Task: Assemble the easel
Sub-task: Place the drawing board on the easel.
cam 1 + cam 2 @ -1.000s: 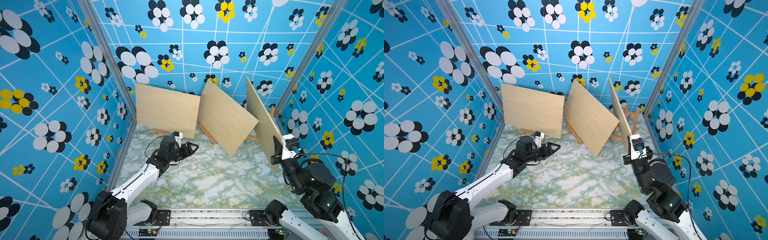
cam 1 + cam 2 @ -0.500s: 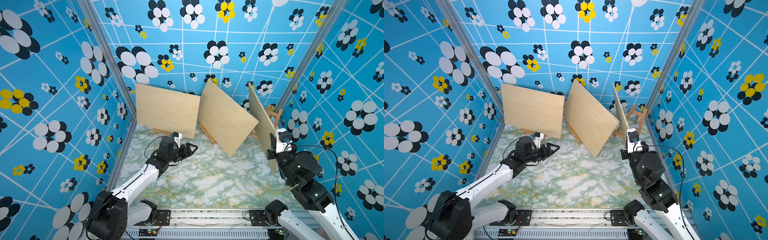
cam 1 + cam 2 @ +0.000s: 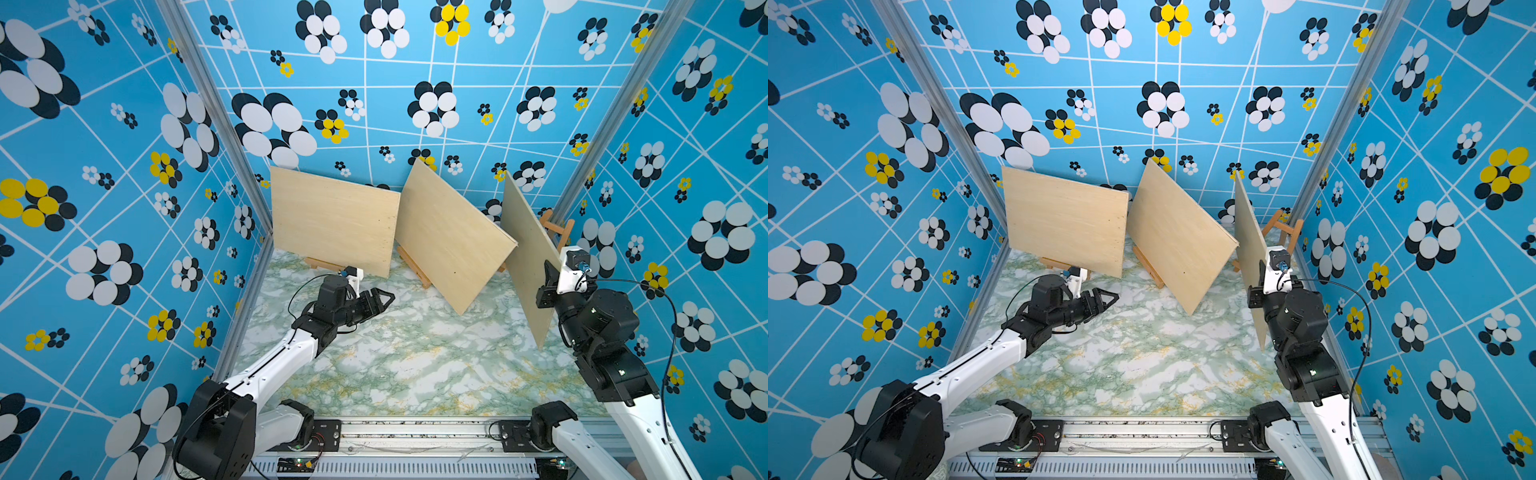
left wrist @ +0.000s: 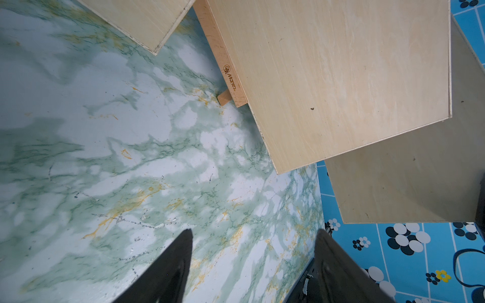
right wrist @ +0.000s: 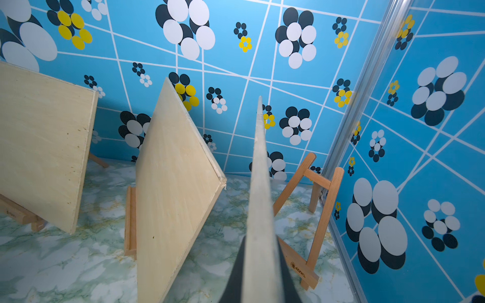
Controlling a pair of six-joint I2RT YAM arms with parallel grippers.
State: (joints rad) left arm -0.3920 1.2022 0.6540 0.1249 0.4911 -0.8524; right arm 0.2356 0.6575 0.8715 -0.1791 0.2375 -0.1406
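Three wooden boards show in both top views: the left board [image 3: 332,224] and middle board [image 3: 449,237] lean well away from the empty easel [image 5: 328,207], and the third board [image 3: 528,266] is just beside it, pinched tight on its thin edge by the right gripper [image 5: 261,244]. Only the right wrist view shows that whole easel, and the left wrist view shows the left gripper [image 4: 254,232] far from it, jaws wide apart, nothing between them.
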